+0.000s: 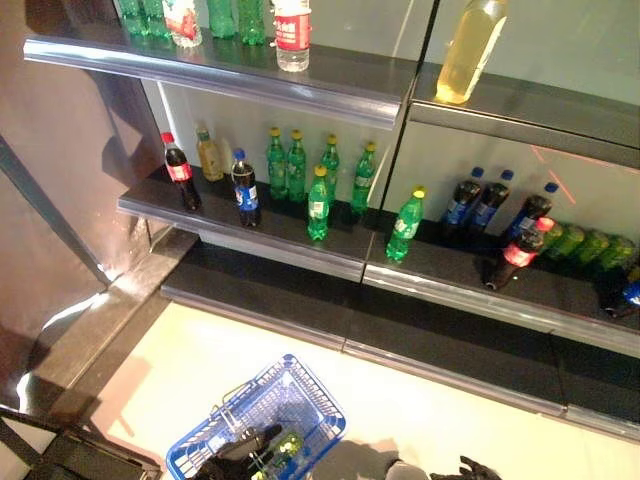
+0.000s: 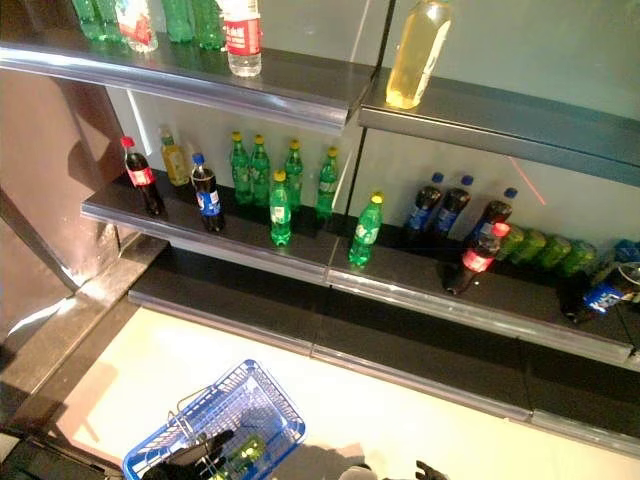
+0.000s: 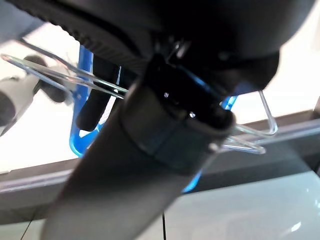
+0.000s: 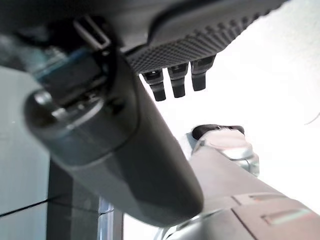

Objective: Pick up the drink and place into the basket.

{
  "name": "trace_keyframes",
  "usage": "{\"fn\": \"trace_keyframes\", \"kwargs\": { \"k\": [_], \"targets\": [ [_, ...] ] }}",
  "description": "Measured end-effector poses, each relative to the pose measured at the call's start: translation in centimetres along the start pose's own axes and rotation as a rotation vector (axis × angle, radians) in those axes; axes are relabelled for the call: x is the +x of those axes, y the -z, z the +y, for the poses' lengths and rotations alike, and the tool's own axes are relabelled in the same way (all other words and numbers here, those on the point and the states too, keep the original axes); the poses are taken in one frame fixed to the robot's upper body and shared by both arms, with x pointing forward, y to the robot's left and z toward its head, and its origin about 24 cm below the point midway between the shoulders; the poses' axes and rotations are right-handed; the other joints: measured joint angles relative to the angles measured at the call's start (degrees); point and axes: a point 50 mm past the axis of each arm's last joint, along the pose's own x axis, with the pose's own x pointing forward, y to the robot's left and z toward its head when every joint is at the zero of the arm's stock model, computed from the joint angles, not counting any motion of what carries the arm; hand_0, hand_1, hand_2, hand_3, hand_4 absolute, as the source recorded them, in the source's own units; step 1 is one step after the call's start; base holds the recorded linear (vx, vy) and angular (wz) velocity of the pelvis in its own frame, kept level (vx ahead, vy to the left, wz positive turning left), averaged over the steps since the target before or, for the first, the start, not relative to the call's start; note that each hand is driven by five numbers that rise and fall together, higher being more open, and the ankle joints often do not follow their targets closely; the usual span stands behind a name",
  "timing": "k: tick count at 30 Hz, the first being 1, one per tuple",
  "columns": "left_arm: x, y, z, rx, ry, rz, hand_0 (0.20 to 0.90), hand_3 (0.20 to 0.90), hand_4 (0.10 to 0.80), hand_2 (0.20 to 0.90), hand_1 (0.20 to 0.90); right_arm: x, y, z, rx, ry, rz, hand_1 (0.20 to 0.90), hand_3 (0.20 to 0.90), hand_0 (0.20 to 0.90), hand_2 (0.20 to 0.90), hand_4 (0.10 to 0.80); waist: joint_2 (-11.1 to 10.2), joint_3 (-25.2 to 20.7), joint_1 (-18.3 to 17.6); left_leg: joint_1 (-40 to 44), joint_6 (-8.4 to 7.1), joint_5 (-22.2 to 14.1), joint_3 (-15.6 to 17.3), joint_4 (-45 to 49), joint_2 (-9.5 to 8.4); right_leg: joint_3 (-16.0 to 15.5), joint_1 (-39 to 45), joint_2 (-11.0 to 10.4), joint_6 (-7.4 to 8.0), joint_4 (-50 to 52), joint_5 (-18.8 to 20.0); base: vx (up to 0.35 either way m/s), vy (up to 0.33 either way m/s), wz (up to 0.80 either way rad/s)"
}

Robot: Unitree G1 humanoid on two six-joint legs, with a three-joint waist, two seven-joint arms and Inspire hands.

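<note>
Below, at the bottom edge of the head views, a blue wire basket (image 1: pixel 290 400) hangs over a pale floor (image 1: pixel 440 400). The left hand (image 1: pixel 235 455) sits at the basket's near rim, dark fingers curled around its metal handle (image 3: pixel 60 75) — the left wrist view shows the thin wire loop running through the hand. Inside the basket, beside that hand, lies a green drink bottle (image 1: pixel 285 447), only partly visible. The right hand (image 1: pixel 470 468) shows just as dark fingertips at the bottom edge; in its own wrist view the fingers (image 4: pixel 175 82) hang straight and hold nothing.

Ahead stand dark shelves (image 1: pixel 300 235). On the middle one — a row of green bottles (image 1: pixel 318 205), cola bottles (image 1: pixel 180 172) at the left and more dark bottles (image 1: pixel 470 205) to the right. On the top shelf stands a yellow drink bottle (image 1: pixel 470 45), well apart from the others.
</note>
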Motion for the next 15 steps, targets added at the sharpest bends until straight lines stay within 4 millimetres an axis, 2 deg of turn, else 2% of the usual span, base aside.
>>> {"fn": "trace_keyframes", "kwargs": {
  "k": [1, 3, 4, 5, 6, 7, 9, 11, 12, 15],
  "targets": [
    [-0.1, -0.4, 0.2, 0.004, -0.006, -0.009, 0.3, 0.2, 0.1, 0.3, 0.3, -0.1, 0.4, 0.2, -0.002, -0.007, 0.013, 0.9, 0.9, 0.9, 0.9, 0.8, -0.6, 0.0, 0.1, -0.2, -1.27, 0.0, -0.5, 0.4, -0.14, -0.4, 2.3, -0.1, -0.17, -2.6, 2.2, 0.075, -0.282, 0.2],
    [-0.1, -0.6, 0.1, -0.013, -0.003, -0.023, 0.3, 0.2, 0.1, 0.3, 0.3, 0.0, 0.1, 0.3, -0.003, -0.009, 0.014, 0.9, 0.9, 0.9, 0.9, 0.8, -0.8, 0.2, 0.6, -1.0, -2.72, -1.1, -0.6, 2.2, 0.72, -2.2, 4.7, 0.7, 0.36, -5.7, -0.8, 0.072, -0.21, 0.03],
    [0.1, -0.6, -0.1, -0.021, 0.0, -0.033, 0.3, 0.2, 0.1, 0.3, 0.3, 0.1, -0.4, 0.2, -0.006, -0.005, 0.002, 0.9, 0.9, 0.9, 0.9, 0.8, 0.1, 0.8, 0.5, -1.6, -3.5, -1.6, -0.6, 3.4, 1.47, -3.0, 5.6, 1.6, 1.01, -7.0, -1.9, 0.092, -0.198, 0.09],
    [0.3, -0.4, -0.5, -0.03, 0.009, -0.039, 0.3, 0.2, 0.1, 0.3, 0.3, 0.3, -1.2, -0.4, -0.012, 0.014, -0.015, 0.9, 0.9, 0.9, 0.9, 0.8, 2.0, 1.9, 0.1, -2.0, -4.09, -1.7, -1.1, 4.3, 3.4, -3.2, 6.6, 3.2, 0.62, -7.5, -2.1, 0.089, -0.14, 0.3],
    [0.6, -0.4, -0.9, -0.031, 0.022, -0.042, 0.3, 0.2, 0.1, 0.3, 0.3, 0.2, -1.1, -1.1, -0.017, 0.03, -0.008, 0.9, 0.9, 0.9, 0.9, 0.8, 3.1, 1.9, 0.1, -2.6, -4.41, -1.6, -1.3, 4.7, 4.46, -3.6, 7.5, 4.2, 0.35, -8.3, -2.4, 0.077, -0.058, 0.52],
    [0.8, -0.4, -1.3, -0.027, 0.033, -0.04, 0.3, 0.2, 0.1, 0.3, 0.3, 0.2, -1.1, -1.6, -0.021, 0.043, -0.008, 0.9, 0.9, 0.9, 0.9, 0.8, 4.1, 2.0, 0.1, -2.7, -5.02, -1.2, -0.9, 4.9, 5.46, -4.9, 8.8, 4.8, -0.09, -9.3, -2.6, 0.064, -0.022, 0.5],
    [1.0, -0.1, -1.6, -0.01, 0.04, -0.028, 0.3, 0.2, 0.1, 0.3, 0.3, 0.1, -0.9, -2.1, -0.02, 0.055, -0.006, 0.9, 0.9, 0.9, 0.9, 0.8, 4.7, 1.9, 0.0, -2.8, -5.62, -0.7, -0.2, 5.0, 6.37, -6.8, 10.7, 5.0, -0.3, -10.2, -2.8, 0.061, 0.011, 0.56],
    [1.1, -0.1, -2.0, 0.029, 0.053, -0.013, 0.3, 0.2, 0.1, 0.3, 0.3, 0.0, -0.9, -2.4, -0.012, 0.063, -0.009, 0.9, 0.9, 0.9, 0.9, 0.8, 4.6, 1.8, 0.4, -2.6, -5.79, -0.5, -0.4, 4.8, 6.55, -8.2, 12.1, 4.8, -0.34, -10.5, -3.4, 0.07, 0.054, 0.44],
    [1.1, -0.2, -2.0, 0.035, 0.059, -0.011, 0.3, 0.2, 0.1, 0.3, 0.3, 0.1, -0.9, -2.3, -0.009, 0.061, -0.011, 0.9, 0.9, 0.9, 0.9, 0.8, 4.2, 1.5, 0.4, -2.6, -5.37, -0.3, -0.3, 3.9, 6.28, -9.3, 12.3, 4.4, -0.29, -10.4, -3.4, 0.071, 0.065, 0.25],
    [0.9, 0.1, -1.5, 0.049, 0.046, 0.003, 0.3, 0.2, 0.1, 0.3, 0.3, 0.1, -0.7, -1.8, 0.005, 0.051, -0.007, 0.9, 0.9, 0.9, 0.9, 0.8, 2.9, 0.0, 0.3, -2.4, -4.99, 0.6, -0.1, 2.2, 5.25, -9.4, 12.1, 3.5, -0.3, -10.4, -3.6, 0.047, 0.037, 0.13]
  ]
}}
